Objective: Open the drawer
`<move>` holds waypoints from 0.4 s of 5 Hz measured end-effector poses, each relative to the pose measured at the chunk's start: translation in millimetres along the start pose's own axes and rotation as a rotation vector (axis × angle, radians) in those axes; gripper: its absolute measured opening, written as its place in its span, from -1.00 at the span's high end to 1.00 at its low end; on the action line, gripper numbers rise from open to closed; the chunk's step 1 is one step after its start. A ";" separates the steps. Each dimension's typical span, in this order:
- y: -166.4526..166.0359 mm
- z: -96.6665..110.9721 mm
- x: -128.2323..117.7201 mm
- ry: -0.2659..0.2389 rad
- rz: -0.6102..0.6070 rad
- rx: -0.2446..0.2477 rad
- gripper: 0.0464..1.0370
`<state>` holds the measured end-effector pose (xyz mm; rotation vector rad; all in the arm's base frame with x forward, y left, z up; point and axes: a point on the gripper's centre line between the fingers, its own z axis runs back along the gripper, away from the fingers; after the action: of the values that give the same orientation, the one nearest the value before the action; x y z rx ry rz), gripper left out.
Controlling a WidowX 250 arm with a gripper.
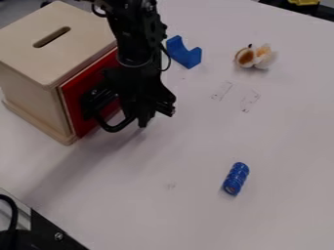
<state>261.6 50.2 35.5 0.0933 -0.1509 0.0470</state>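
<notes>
Black hardware (55, 233): near left corner.
Blue cylinder (236, 178): lying on the white table (196, 215).
Black handle (114, 129): on the drawer's red front (73, 105), just beside my gripper (143, 122).
Grip: I can't tell whether it's spread or pressed together.
Drawer: in the wooden box (78, 27), at my left.
Blue curved block (186, 55): beyond the gripper.
White-and-brown object (255, 56): farther right.

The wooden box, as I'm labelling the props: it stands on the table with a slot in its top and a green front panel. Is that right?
Not quite: the camera view shows a red front panel, not a green one. The wooden box does stand on the table with a slot in its top.
</notes>
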 end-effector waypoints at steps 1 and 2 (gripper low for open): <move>-9.9 3.3 -2.9 -0.004 -0.025 -0.013 0.82; -28.8 8.4 -6.9 -0.007 -0.053 -0.043 0.85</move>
<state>255.2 20.4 40.1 0.0541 -0.1563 -0.0094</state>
